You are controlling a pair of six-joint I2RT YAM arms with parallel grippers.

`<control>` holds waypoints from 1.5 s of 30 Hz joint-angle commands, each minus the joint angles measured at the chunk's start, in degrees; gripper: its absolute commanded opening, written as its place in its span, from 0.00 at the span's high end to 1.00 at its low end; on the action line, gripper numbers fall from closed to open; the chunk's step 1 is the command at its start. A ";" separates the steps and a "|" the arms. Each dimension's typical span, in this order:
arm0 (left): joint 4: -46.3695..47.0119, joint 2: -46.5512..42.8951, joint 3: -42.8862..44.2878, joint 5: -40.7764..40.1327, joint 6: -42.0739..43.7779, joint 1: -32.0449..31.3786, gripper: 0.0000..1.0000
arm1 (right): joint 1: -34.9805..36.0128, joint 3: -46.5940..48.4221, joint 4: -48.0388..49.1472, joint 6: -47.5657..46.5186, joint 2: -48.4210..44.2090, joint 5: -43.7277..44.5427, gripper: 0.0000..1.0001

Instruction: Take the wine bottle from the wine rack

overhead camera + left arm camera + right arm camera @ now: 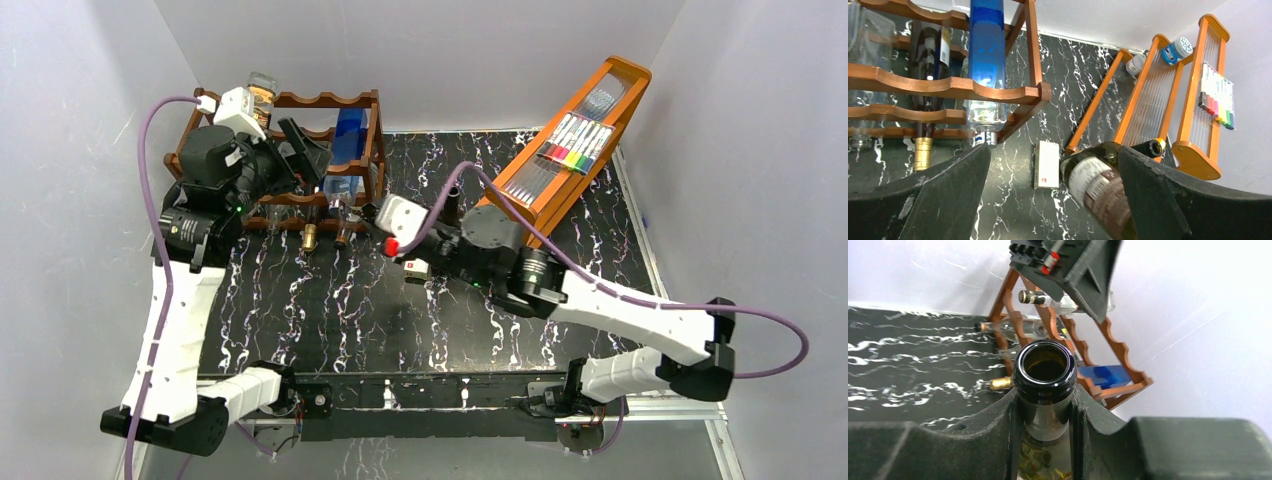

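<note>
The dark reddish-brown wine rack (335, 100) stands at the back left and holds a blue bottle (348, 135), a dark bottle with a gold cap (924, 152) and clear bottles. My right gripper (1046, 405) is shut on the neck of a dark wine bottle (1045, 367) with an open mouth. It holds the bottle off the rack, to the rack's right (454, 198). The left wrist view shows this bottle's labelled body (1098, 187) above the table. My left gripper (310, 150) is open and empty in front of the rack, its fingers (948, 185) wide apart.
A slanted orange tray stand (580, 140) with coloured markers leans at the back right. A small white box (1046, 164) lies on the black marbled table (330, 310) near the held bottle. White walls enclose the table.
</note>
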 commanded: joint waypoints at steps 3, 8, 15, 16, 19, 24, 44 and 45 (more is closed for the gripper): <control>4.12 -3.87 -4.32 -3.18 1.67 0.05 0.02 | -0.65 -1.11 -2.62 18.66 -8.10 0.02 1.00; 5.24 -4.12 -6.52 -2.67 1.09 0.06 0.02 | -0.83 -4.01 -9.28 26.01 -11.56 -0.97 1.00; 7.07 -4.96 -10.11 -1.51 0.05 -0.01 0.02 | -1.81 -11.51 -12.14 30.51 -18.27 2.71 1.00; 7.09 -5.12 -10.26 -1.51 0.11 0.06 0.02 | -2.00 -12.52 -12.11 30.75 -19.27 3.14 1.00; 6.93 -5.22 -10.17 -1.76 0.60 0.00 0.02 | -2.83 -15.53 -11.43 30.63 -21.48 5.59 1.00; 6.62 -5.51 -9.86 -2.13 0.92 0.00 0.02 | -7.64 -20.74 -8.57 30.09 -23.87 5.64 1.00; 4.18 -5.31 -8.11 -3.27 2.48 0.00 0.02 | -26.76 -33.38 9.00 33.13 -27.21 -3.21 1.00; 4.07 -5.25 -8.02 -3.34 2.62 0.05 0.02 | -26.96 -33.92 9.88 33.11 -27.47 -2.84 1.00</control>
